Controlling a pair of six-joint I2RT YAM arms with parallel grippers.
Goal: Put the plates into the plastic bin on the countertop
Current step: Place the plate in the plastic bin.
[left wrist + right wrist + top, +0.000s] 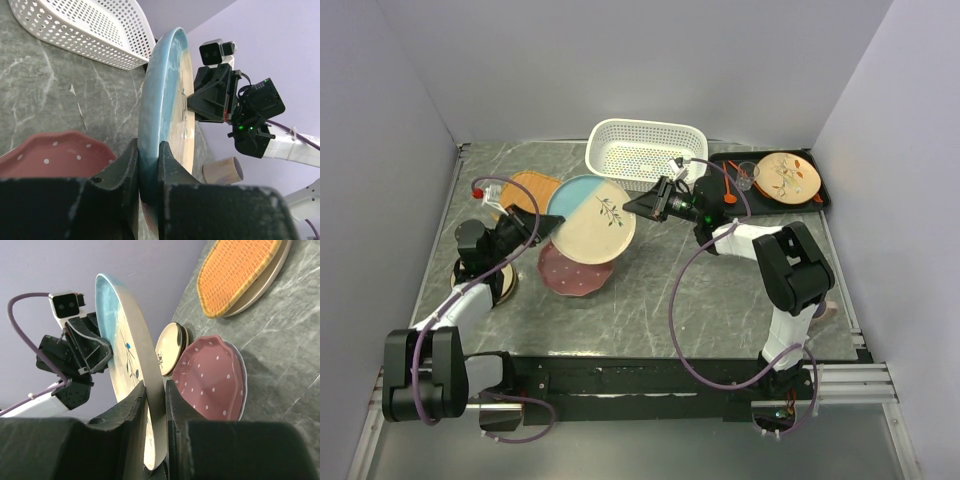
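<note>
**A:** Pale blue and cream glaze is seen on the gripped plate [590, 218]. Where is it found with respect to the plastic bin [645, 150]?

**B:** It is held outside the plastic bin, just in front of the near wall and toward the bin's left end. It is raised off the countertop [650, 290], with its leaf sprig turned up to the overhead view.

**A:** By what is it held?

**B:** It is clamped from two sides. The left gripper [148, 145] is closed down to the thickness of the rim on the edge farthest from the bin's middle, one finger pressed to each face. The right gripper [156, 385] is closed in the same way on the opposite edge, just before the middle of the bin's near wall.

**A:** What else is laid out around the bin?

**B:** A speckled pink plate [575, 272] is laid flat farther in front of the bin, partly covered from above by the held plate. An orange plate [535, 188] is set to the left of the bin, stacked on a paler one. A tan plate [500, 285] is placed farther left and forward, partly hidden by the left arm. A black tray [820, 190] is set just right of the bin, and a leaf-marked cream plate [788, 176] is carried on it.
</note>
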